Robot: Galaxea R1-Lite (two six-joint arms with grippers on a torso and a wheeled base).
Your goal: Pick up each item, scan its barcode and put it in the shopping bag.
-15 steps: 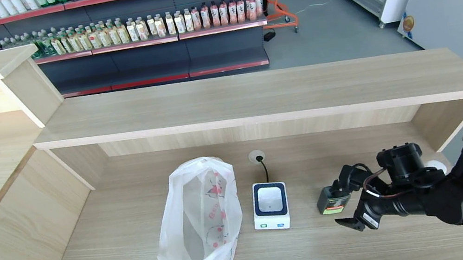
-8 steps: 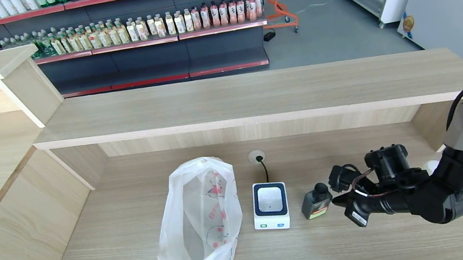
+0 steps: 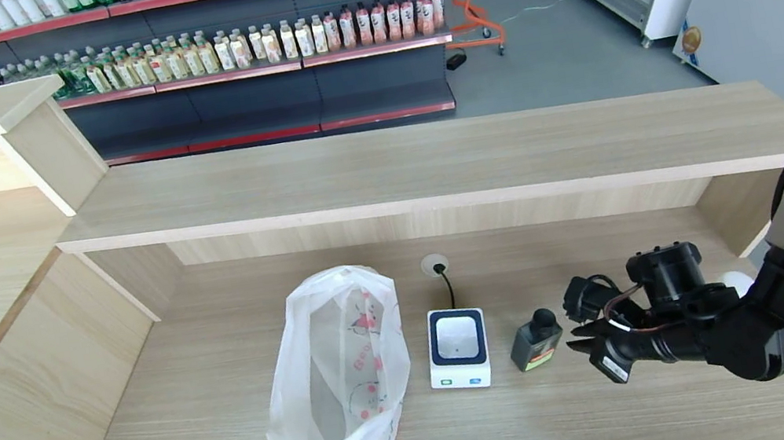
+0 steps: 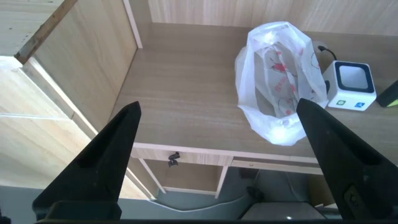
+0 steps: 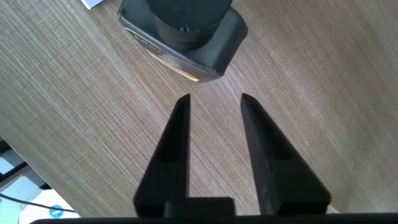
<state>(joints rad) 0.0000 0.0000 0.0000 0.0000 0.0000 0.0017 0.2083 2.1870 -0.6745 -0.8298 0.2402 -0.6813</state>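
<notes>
Head view puts the small dark bottle (image 3: 536,339) upright on the counter (image 3: 232,406), just beside the scanner (image 3: 458,347) on its right and not touching it. The shopping bag (image 3: 342,376) lies on the scanner's other side with its mouth open.

The bottle looks ready for a regrasp. The fingers should go either side of its squarish body, low enough that the cap stays free. The push should be gentle, since a nudge could tip the bottle into the scanner. The label face should stay uncovered so the barcode can be turned to the scanner's window.

The right claw (image 3: 583,341) hangs low over the counter on the far side of the bottle from the scanner. It is only slightly open and empty, with its fingers level and aimed at the bottle, just short of it. The left claw (image 4: 219,106) is spread wide, high up beyond the bag from the scanner.
</notes>
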